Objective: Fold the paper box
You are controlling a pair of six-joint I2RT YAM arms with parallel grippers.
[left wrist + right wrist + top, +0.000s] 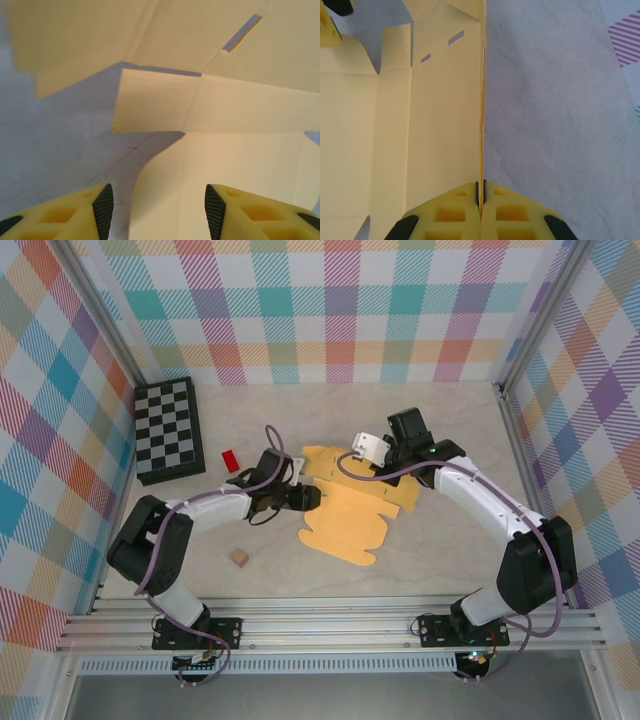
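- Right fingers (455, 215) up close: clamped tight on the paper box (435, 110), pinching one long edge panel so it stands upright along its crease, which looks like the way to raise a wall.
- Left fingers (240, 210) parted, nothing gripped, hovering low over a flap on the opposite side, probably placed to hold the sheet down.
- The box lies mid-desk (440, 560), mostly flat, between both arms, well apart from the checkerboard (168, 430).

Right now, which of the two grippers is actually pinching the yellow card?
The right gripper: its jaws are shut on an edge of the paper box, while the left gripper stands open over the sheet, gripping nothing.
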